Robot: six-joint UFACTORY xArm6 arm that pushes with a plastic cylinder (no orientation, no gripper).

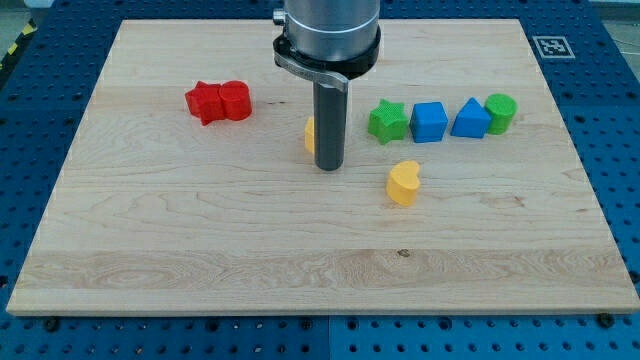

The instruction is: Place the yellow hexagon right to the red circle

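Yellow hexagon (310, 134) sits mid-worktop (200, 240), mostly hidden behind the rod, well right of the red circle (236, 100). My tip (329, 167) touches its right side. No hand fitted. Judgement: gap remains; push leftward needed, task barely begun.

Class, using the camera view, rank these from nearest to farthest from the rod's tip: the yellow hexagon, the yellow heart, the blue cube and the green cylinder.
Measured from my tip:
1. yellow hexagon, just to the view's left of the rod, partly hidden behind it.
2. yellow heart, to the view's lower right.
3. blue cube, to the view's right.
4. green cylinder, at the row's right end.
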